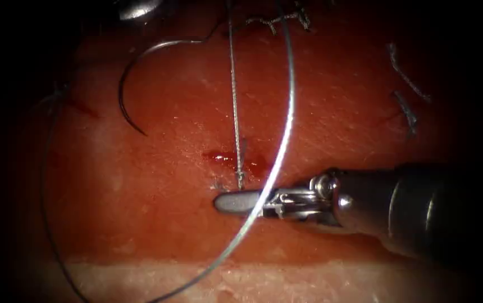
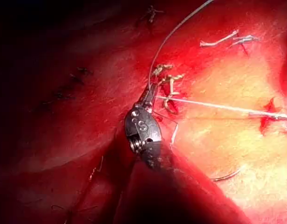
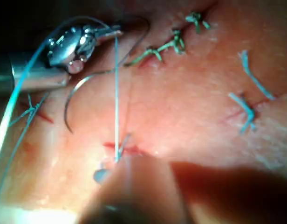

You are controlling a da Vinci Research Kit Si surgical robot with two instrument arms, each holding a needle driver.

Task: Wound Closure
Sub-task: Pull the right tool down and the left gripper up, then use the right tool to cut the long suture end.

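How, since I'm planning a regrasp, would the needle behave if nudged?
The needle lies free on the tissue, left of the cut: probably stiff, yet apt to pivot on its curve. Thin and shiny, likely slippery. Thread held by the left claw may tug it.

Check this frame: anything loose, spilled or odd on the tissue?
The needle lies free on the tissue, left of the cut, held by neither tool. The left tool holds thread taut from the cut. A little red fluid sits there. The right tool lies shut beside it.
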